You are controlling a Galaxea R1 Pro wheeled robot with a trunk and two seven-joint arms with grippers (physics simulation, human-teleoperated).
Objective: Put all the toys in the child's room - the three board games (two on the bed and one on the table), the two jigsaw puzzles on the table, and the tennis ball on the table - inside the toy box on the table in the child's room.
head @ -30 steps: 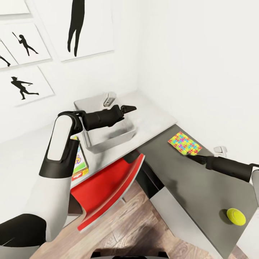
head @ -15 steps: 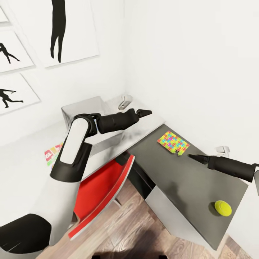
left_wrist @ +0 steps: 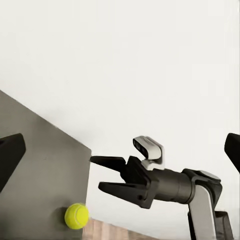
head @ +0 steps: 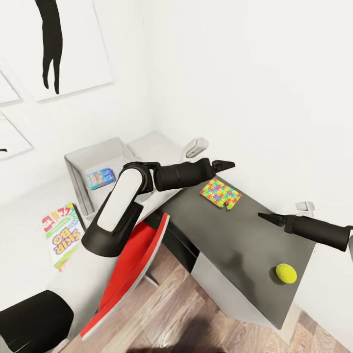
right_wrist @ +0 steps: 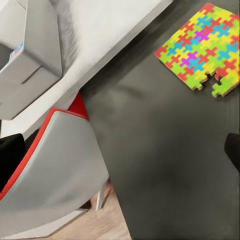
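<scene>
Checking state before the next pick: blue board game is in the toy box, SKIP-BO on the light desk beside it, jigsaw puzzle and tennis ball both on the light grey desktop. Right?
Not quite. The head view shows the jigsaw puzzle and tennis ball on the darker grey wing, not the light desktop. The rest holds: the blue board game lies in the toy box, and the SKIP-BO box on the light desk beside it.

"SKIP-BO" in purple letters on the green-and-white board game (head: 61, 234)
</scene>
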